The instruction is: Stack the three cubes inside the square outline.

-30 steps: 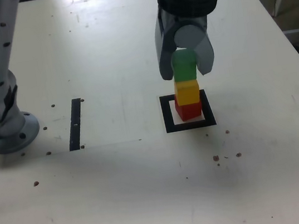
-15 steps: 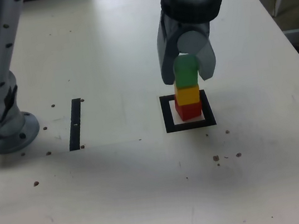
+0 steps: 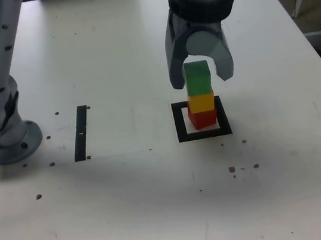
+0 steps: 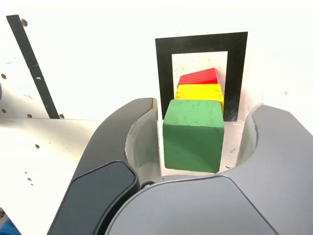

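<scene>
Three cubes stand in one stack inside the square outline [image 3: 179,124]: a red cube [image 3: 202,118] at the bottom, a yellow cube [image 3: 201,100] on it, and a green cube [image 3: 197,76] on top. My gripper [image 3: 202,79] straddles the green cube and is open. In the wrist view there is a gap between each finger and the green cube [image 4: 194,134]. Beyond it show slivers of the yellow cube [image 4: 199,91] and the red cube [image 4: 198,77], framed by the square outline [image 4: 164,73]. The stack leans slightly off straight.
A narrow black strip [image 3: 81,133] lies on the table towards the exterior view's left, also in the wrist view as the black strip [image 4: 29,63]. The arm's grey base [image 3: 3,140] stands at the far left. Small dark specks [image 3: 243,168] dot the table.
The jaws have spread away from the green cube, which now rests on the yellow cube. A second ago they were shut on it and lowering it.
</scene>
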